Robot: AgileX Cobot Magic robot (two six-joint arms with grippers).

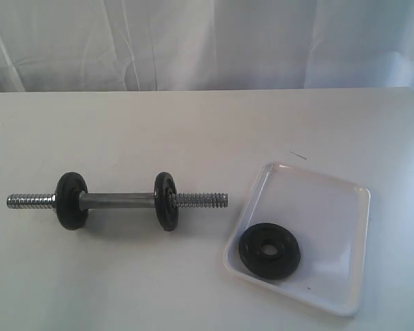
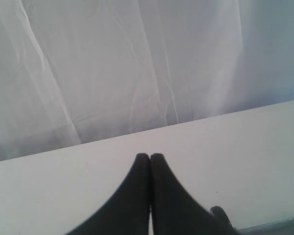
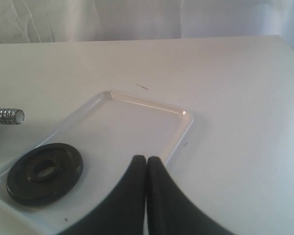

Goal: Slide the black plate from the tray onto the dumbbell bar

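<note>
White table. Tray sits on its right side. Bar lies flat left of the tray, apart from it, with two discs on it and both threaded ends bare. Black plate lies flat in the tray's near-left corner. Left gripper has its jaws together, empty, over bare table. Right gripper has its jaws together, empty, near the tray.
</note>
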